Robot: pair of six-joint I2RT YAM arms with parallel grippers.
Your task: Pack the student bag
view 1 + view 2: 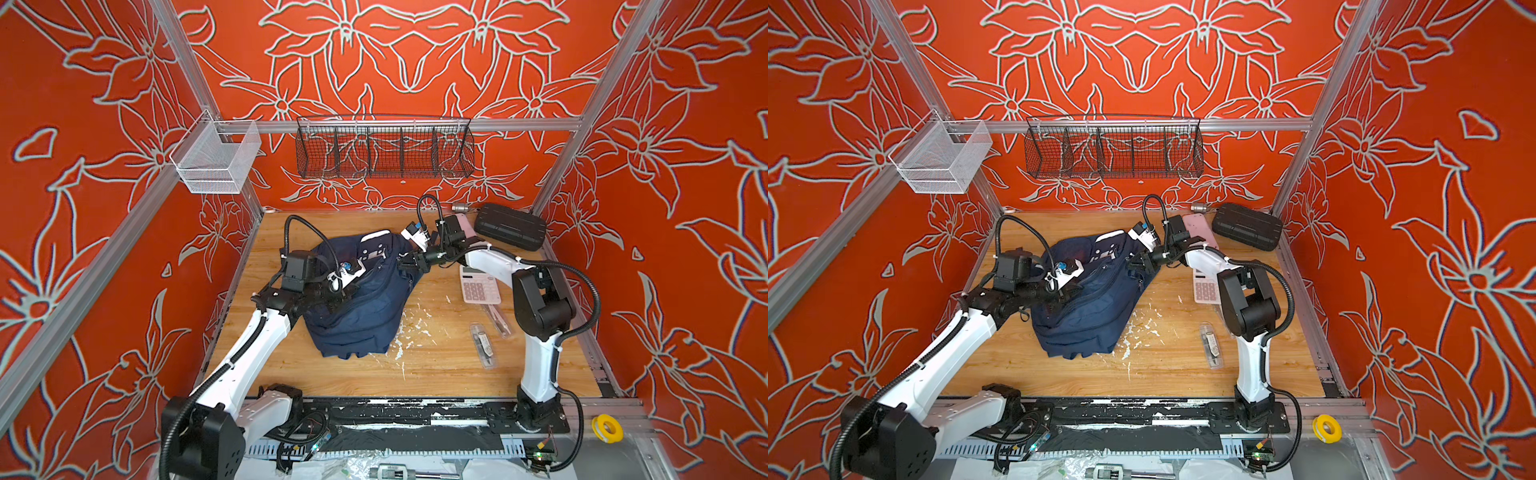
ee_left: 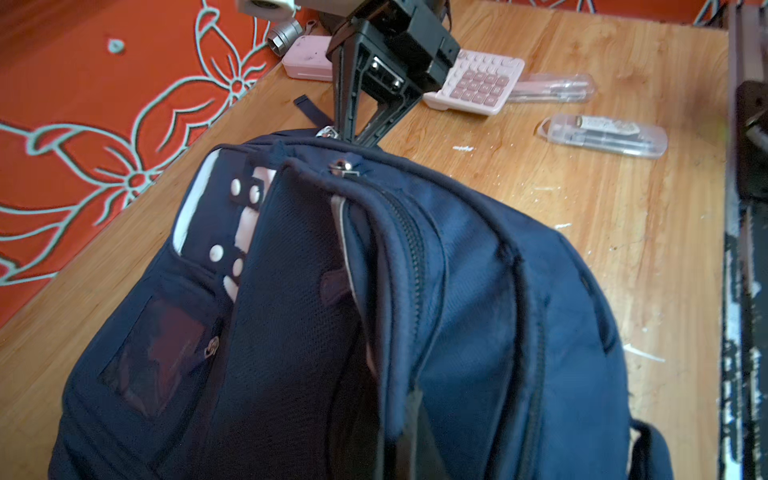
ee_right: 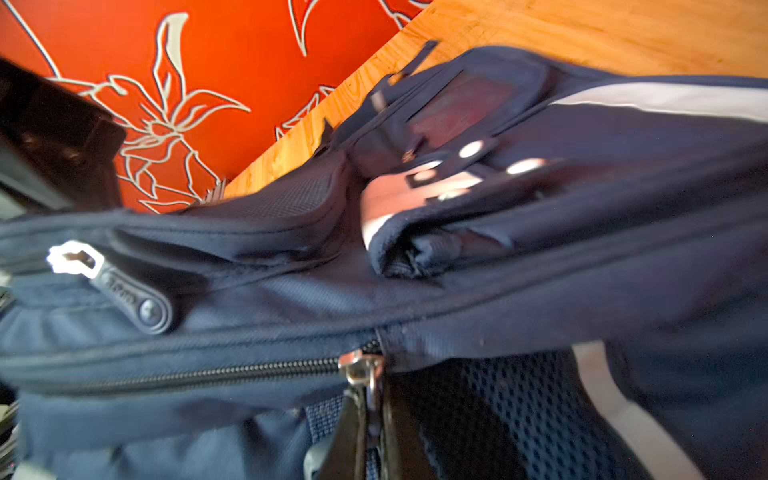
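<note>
Tabletop [image 1: 436,374] of pale wood fills the cell floor. Left of its middle we see the navy backpack [image 1: 365,307] lying slumped, its main pocket gaping. The left gripper [image 1: 343,296] sits on the backpack's near-left side, and as far as we can tell its fingers are pressed together on the fabric at the open rim. The right gripper [image 2: 355,137] meets the backpack's far end. By the back wall to the right lies a black ribbed case [image 1: 510,227]. Nearer us are a pink calculator [image 1: 478,284] and a clear pen box [image 1: 483,347], both apart from the backpack. Smallest, we find the metal zipper pull [image 3: 365,374] at the zipper's end, clamped between the right gripper's closed fingers.
</note>
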